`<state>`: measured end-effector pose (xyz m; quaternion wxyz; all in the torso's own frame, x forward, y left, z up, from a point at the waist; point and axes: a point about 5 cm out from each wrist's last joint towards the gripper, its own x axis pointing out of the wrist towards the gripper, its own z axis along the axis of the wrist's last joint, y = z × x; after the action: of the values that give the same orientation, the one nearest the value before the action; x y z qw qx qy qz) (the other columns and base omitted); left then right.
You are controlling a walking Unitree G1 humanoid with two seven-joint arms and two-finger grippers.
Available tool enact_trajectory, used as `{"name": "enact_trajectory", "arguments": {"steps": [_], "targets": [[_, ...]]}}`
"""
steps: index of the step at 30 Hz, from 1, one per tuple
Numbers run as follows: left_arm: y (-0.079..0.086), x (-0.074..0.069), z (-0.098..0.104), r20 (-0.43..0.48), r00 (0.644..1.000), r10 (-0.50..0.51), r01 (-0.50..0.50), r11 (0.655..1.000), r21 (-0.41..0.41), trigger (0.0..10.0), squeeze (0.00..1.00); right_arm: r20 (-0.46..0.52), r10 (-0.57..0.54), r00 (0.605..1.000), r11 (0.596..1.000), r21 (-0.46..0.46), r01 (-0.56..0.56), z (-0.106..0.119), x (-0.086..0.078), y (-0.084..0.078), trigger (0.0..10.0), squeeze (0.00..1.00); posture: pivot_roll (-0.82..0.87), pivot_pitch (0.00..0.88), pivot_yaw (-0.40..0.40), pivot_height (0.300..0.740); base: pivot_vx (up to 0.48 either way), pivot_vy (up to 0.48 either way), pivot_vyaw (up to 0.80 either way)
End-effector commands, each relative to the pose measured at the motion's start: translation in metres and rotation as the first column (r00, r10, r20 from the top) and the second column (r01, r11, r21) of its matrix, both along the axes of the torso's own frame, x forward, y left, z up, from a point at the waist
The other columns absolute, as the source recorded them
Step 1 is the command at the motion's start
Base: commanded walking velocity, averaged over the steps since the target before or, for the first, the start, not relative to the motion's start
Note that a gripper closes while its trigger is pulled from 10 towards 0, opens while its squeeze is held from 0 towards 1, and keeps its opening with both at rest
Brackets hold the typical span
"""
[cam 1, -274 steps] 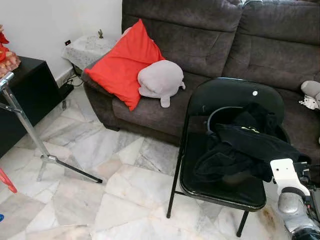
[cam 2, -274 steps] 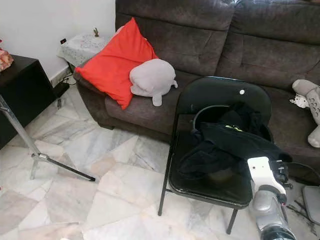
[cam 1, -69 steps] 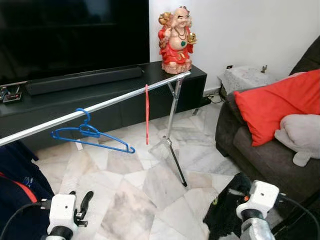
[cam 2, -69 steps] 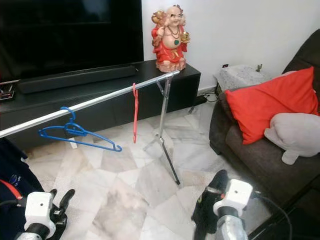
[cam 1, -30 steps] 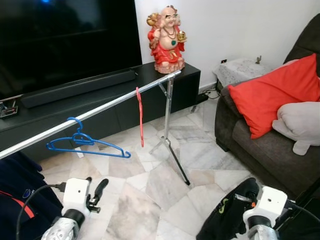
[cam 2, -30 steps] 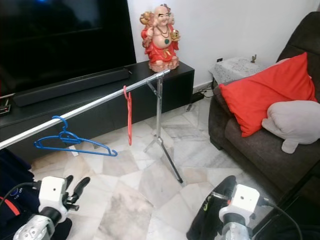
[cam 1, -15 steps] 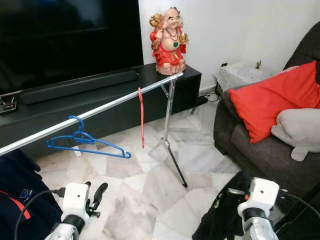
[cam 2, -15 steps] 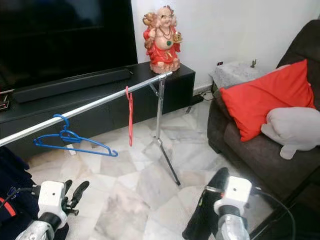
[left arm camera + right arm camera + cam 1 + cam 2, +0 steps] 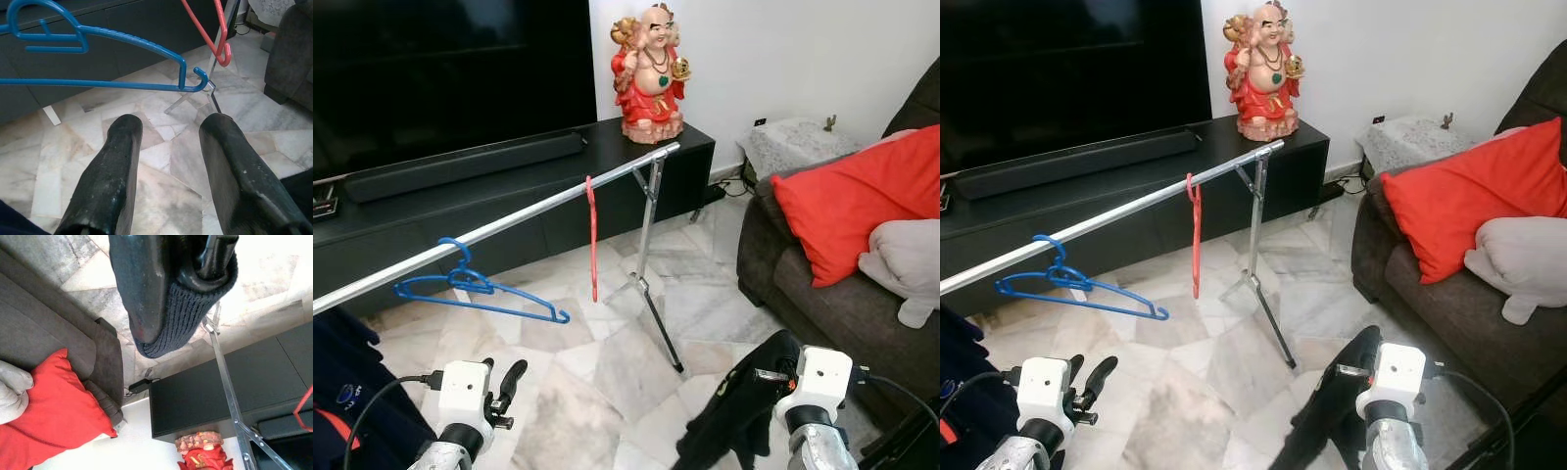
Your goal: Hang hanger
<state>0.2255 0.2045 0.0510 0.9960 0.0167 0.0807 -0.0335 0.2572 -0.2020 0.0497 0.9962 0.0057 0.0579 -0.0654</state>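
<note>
A red and gold figurine point(image 9: 651, 70) stands at 12 o'clock on the end of a long black cabinet point(image 9: 509, 201) that runs off toward 9 o'clock. A black soundbar point(image 9: 460, 162) lies along the cabinet top, with a dark TV screen point(image 9: 440, 69) behind it. A white wall point(image 9: 803, 59) fills 1 o'clock. Below it sits a small side table with a lace cloth point(image 9: 793, 147). At 3 o'clock a dark sofa point(image 9: 822, 294) holds a red cushion point(image 9: 862, 211) and, touching it, a grey plush toy point(image 9: 911, 269). The floor point(image 9: 597, 382) is pale marble tile.
</note>
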Motion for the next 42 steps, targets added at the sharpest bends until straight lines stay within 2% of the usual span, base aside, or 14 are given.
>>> {"name": "enact_trajectory", "arguments": {"steps": [1,16,36,42], "targets": [[0.0005,0.0003,0.0027,-0.001,1.000,0.002,-0.002,1.000,0.018,10.0,0.00,0.044,0.024,0.999,1.000,-0.009,-0.024,0.0110,0.0047,0.0037,10.0,0.00,0.03,0.000,0.035,0.740,0.311,0.000,0.00],[0.0003,-0.0001,0.0052,0.000,1.000,0.010,-0.010,1.000,0.011,10.0,0.00,0.040,0.068,0.997,0.997,-0.047,-0.066,0.0136,0.0059,0.0091,10.0,0.00,0.03,0.000,0.031,0.740,0.340,0.000,0.00],[-0.0028,0.0029,0.0070,0.003,1.000,0.011,-0.011,1.000,0.009,10.0,0.00,0.033,0.117,0.993,0.989,-0.097,-0.113,0.0148,0.0090,0.0082,10.0,0.00,0.03,0.000,0.020,0.740,0.361,0.000,0.80],[-0.0044,0.0026,0.0065,0.005,1.000,0.013,-0.013,1.000,0.007,10.0,0.00,0.025,0.133,0.991,0.987,-0.100,-0.130,0.0144,0.0095,0.0068,10.0,0.00,0.03,0.000,0.013,0.740,0.146,0.000,0.67]]}}
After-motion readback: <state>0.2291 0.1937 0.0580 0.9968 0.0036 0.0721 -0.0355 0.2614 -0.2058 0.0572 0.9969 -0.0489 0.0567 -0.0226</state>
